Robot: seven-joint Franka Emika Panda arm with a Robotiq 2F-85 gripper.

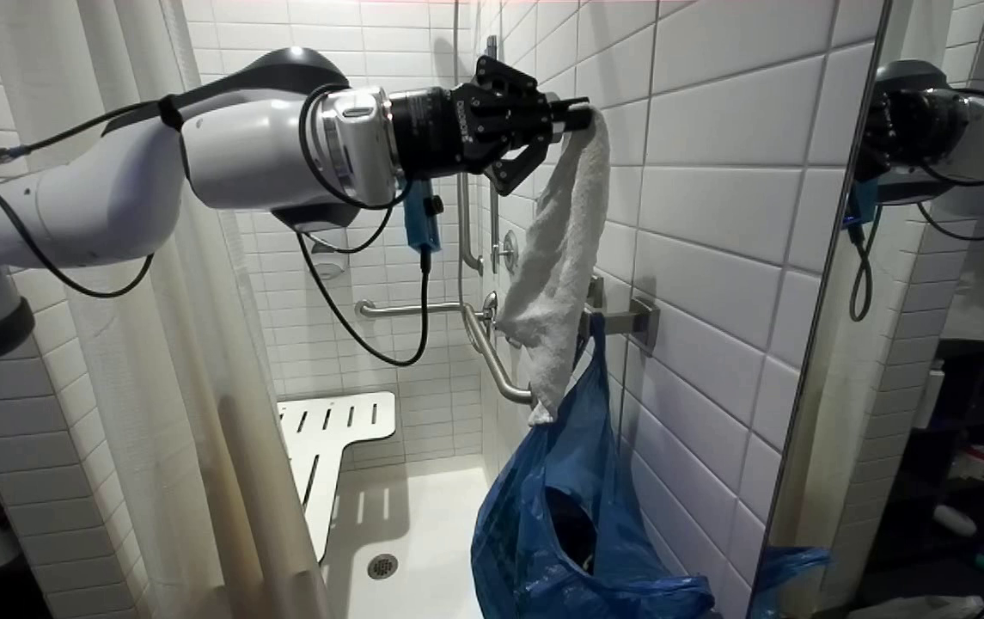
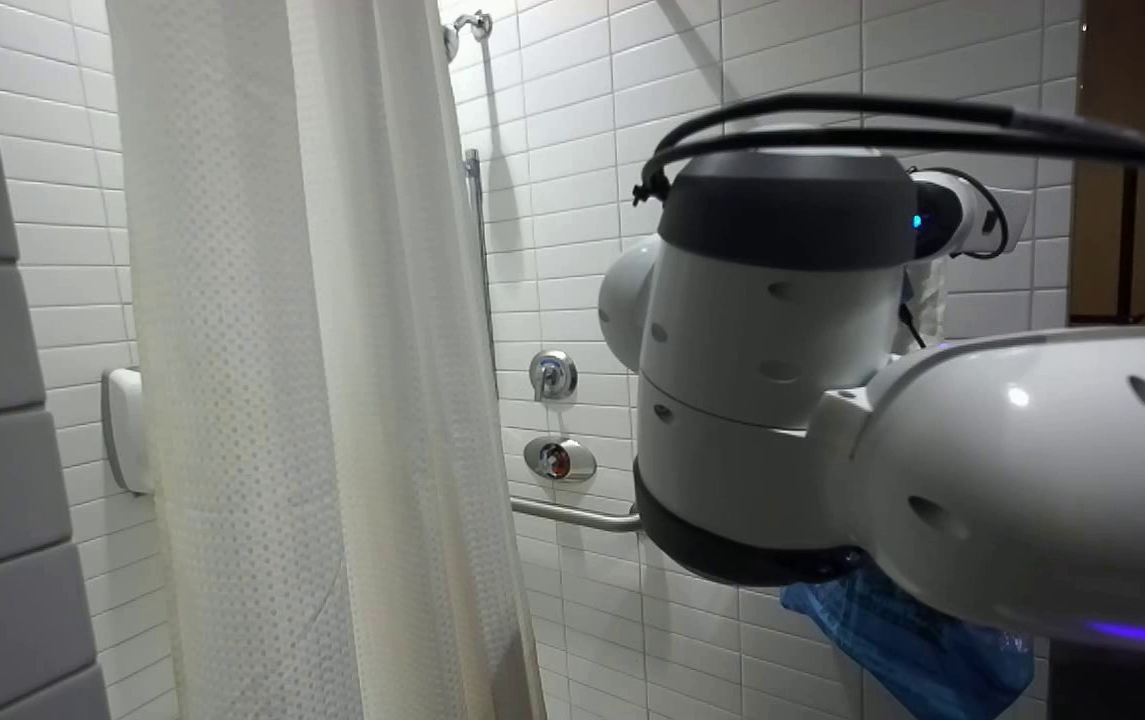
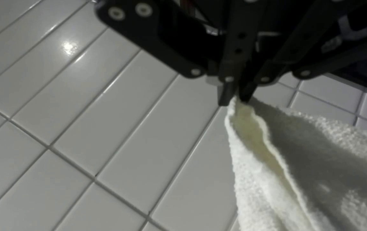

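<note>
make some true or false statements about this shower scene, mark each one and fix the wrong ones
1. The hand is shut on a cloth. True.
2. The cloth is spread out flat. False: it hangs down from the hand.
3. A blue bag hangs beside the tiled wall. True.
4. The blue bag shows only in the wrist view. False: it shows in both exterior views.
5. A round drain is set in the shower floor. True.
6. The cloth is dark green. False: it is white.
</note>
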